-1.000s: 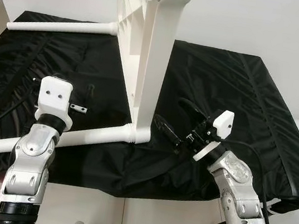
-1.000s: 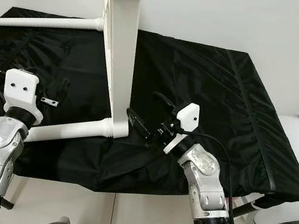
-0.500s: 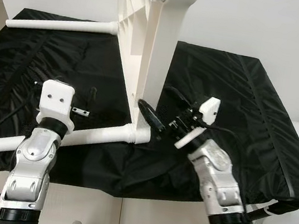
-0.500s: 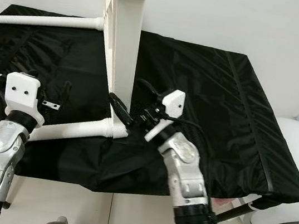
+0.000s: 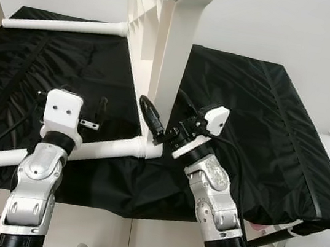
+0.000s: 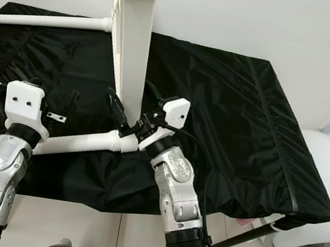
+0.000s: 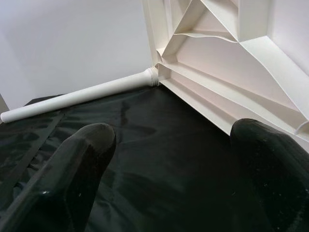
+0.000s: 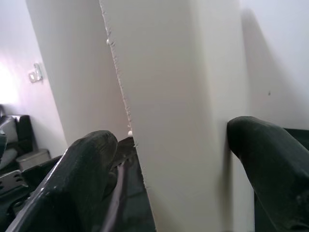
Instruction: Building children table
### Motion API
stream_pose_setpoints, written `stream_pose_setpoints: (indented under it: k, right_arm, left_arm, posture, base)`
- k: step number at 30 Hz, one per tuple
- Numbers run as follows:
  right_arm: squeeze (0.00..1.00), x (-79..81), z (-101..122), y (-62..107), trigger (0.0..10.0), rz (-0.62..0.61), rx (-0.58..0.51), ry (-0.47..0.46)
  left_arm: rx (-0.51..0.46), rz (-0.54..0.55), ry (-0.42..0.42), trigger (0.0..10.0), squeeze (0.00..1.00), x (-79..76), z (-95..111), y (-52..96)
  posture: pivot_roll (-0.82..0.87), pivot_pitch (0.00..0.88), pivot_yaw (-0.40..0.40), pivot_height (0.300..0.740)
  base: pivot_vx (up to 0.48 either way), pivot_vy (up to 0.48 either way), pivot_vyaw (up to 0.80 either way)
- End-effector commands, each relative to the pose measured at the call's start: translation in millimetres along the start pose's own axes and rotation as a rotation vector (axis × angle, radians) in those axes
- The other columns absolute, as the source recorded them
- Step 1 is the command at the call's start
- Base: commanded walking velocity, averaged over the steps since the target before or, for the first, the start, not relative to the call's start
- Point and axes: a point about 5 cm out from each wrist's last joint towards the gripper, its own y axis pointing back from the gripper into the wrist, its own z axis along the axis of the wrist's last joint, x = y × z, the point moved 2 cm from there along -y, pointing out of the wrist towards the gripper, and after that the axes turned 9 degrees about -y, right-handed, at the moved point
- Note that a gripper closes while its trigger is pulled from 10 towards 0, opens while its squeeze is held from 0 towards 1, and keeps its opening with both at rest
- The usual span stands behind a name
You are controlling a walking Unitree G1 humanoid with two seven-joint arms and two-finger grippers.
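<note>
Two hands, one white table [image 5: 169,56]

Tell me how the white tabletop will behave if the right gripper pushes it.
The tabletop stands on edge on soft black cloth, so it may tip. Its ribbed plastic underside suggests it's stiff and light. The right gripper straddles it, open.

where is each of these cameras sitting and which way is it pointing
Left and right eye views: on the head, looking forward and down at the white table top standing on edge on the black cloth; both silver arms show.
Left wrist view: along the open left gripper toward a far white leg.
Right wrist view: along the open right gripper, its fingers either side of the table top's edge.
Shared: the table top and cloth.
</note>
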Motion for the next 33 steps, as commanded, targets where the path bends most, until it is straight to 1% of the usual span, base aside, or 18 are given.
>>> stream_pose_setpoints:
  k: [1, 3, 5, 7, 8, 9, 10, 11, 16, 17, 18, 22, 23, 24, 28, 30, 33]
  right_arm:
    - [0.0, -0.9, 0, -2.9, 10.0, -0.023, -0.011, 0.014]
    - [0.0, -5.0, 0, -5.4, 10.0, -0.065, -0.01, 0.037]
    - [0.0, -5.8, 0, -6.1, 10.0, -0.072, -0.009, 0.043]
    - [0.0, -8.9, 0, -8.8, 10.0, -0.123, -0.004, 0.065]
    - [0.0, -8.9, 0, -8.8, 10.0, -0.123, -0.004, 0.065]
    - [0.0, -10.3, 1, -11.6, 10.0, -0.169, -0.007, 0.075]
    - [0.0, -10.3, 1, -11.6, 10.0, -0.169, -0.007, 0.075]
    - [0.0, -8.8, 2, -15.4, 10.0, -0.19, -0.018, 0.082]
    - [0.0, -7.8, 3, -20.1, 10.0, -0.214, -0.026, 0.095]
    - [0.0, -6.6, 3, -25.4, 10.0, -0.226, -0.023, 0.102]
    - [0.0, -6.6, 3, -25.4, 10.0, -0.226, -0.023, 0.102]
    - [0.0, -4.6, 2, -35.6, 10.0, -0.241, -0.015, 0.104]
    - [0.0, -4.6, 2, -35.6, 10.0, -0.241, -0.015, 0.104]
    - [0.0, -4.9, 0, -40.8, 10.0, -0.258, 0.0, 0.103]
    - [0.0, -5.4, -2, -45.8, 10.0, -0.28, 0.019, 0.1]
    - [0.0, -6.3, -5, -51.0, 10.0, -0.316, 0.043, 0.093]
    - [0.0, -4.0, -1, -58.4, 10.0, -0.325, 0.037, 0.125]
  left_arm:
    - [0.013, 0.04, 0.009, 10.0, 0.0, 1.1, 0, 1.5]
    - [0.013, 0.04, 0.012, 10.0, 0.0, 0.3, 0, 1.5]
    - [0.013, 0.04, 0.013, 10.0, 0.0, 0.0, 0, 1.3]
    - [0.012, 0.038, 0.015, 10.0, 0.0, -0.7, 1, 1.5]
    - [0.012, 0.038, 0.015, 10.0, 0.0, -0.7, 1, 1.5]
    - [0.014, 0.036, 0.015, 10.0, 0.0, -1.2, 1, 2.2]
    - [0.014, 0.036, 0.015, 10.0, 0.0, -1.2, 1, 2.2]
    - [0.017, 0.034, 0.015, 10.0, 0.0, -1.8, 1, 3.1]
    - [0.02, 0.031, 0.016, 10.0, 0.0, -2.7, 1, 3.9]
    - [0.021, 0.028, 0.016, 10.0, 0.0, -3.0, 1, 4.3]
    - [0.021, 0.028, 0.016, 10.0, 0.0, -3.0, 1, 4.3]
    - [0.023, 0.027, 0.014, 10.0, 0.0, -4.0, 2, 5.7]
    - [0.023, 0.027, 0.014, 10.0, 0.0, -4.0, 2, 5.7]
    - [0.023, 0.026, 0.014, 10.0, 0.0, -5.0, 2, 6.8]
    - [0.023, 0.025, 0.014, 10.0, 0.0, -5.5, 3, 7.7]
    - [0.026, 0.029, 0.014, 10.0, 0.0, -4.8, 3, 9.0]
    - [0.027, 0.031, 0.014, 10.0, 0.0, -5.4, 3, 10.5]
  posture:
    - [0.14, 0.008, -0.083, 0.74]
    - [0.14, 0.016, -0.084, 0.74]
    - [0.15, 0.008, -0.086, 0.74]
    - [0.14, 0.019, -0.084, 0.74]
    - [0.14, 0.019, -0.084, 0.74]
    - [0.15, 0.018, -0.085, 0.74]
    - [0.15, 0.018, -0.085, 0.74]
    - [0.15, 0.023, -0.085, 0.74]
    - [0.15, 0.028, -0.084, 0.74]
    - [0.15, 0.035, -0.086, 0.74]
    - [0.15, 0.035, -0.086, 0.74]
    - [0.16, 0.04, -0.089, 0.74]
    - [0.16, 0.04, -0.089, 0.74]
    - [0.16, 0.04, -0.092, 0.74]
    - [0.17, 0.04, -0.096, 0.74]
    - [0.17, 0.04, -0.098, 0.74]
    - [0.18, 0.036, -0.107, 0.74]
  base:
    - [0.0, 0.0, 0.0]
    - [0.0, 0.0, 0.0]
    - [0.0, 0.0, 0.0]
    - [0.0, 0.0, 0.0]
    - [0.0, 0.0, 0.0]
    - [0.0, 0.0, 0.0]
    - [0.0, 0.0, 0.0]
    - [0.0, 0.0, 0.0]
    - [0.0, 0.0, 0.0]
    - [0.0, 0.0, 0.0]
    - [0.0, 0.0, 0.0]
    - [0.0, 0.0, 0.0]
    - [0.0, 0.0, 0.0]
    - [0.0, 0.0, 0.0]
    - [0.0, 0.0, 0.0]
    - [0.0, 0.0, 0.0]
    - [0.0, 0.0, 0.0]
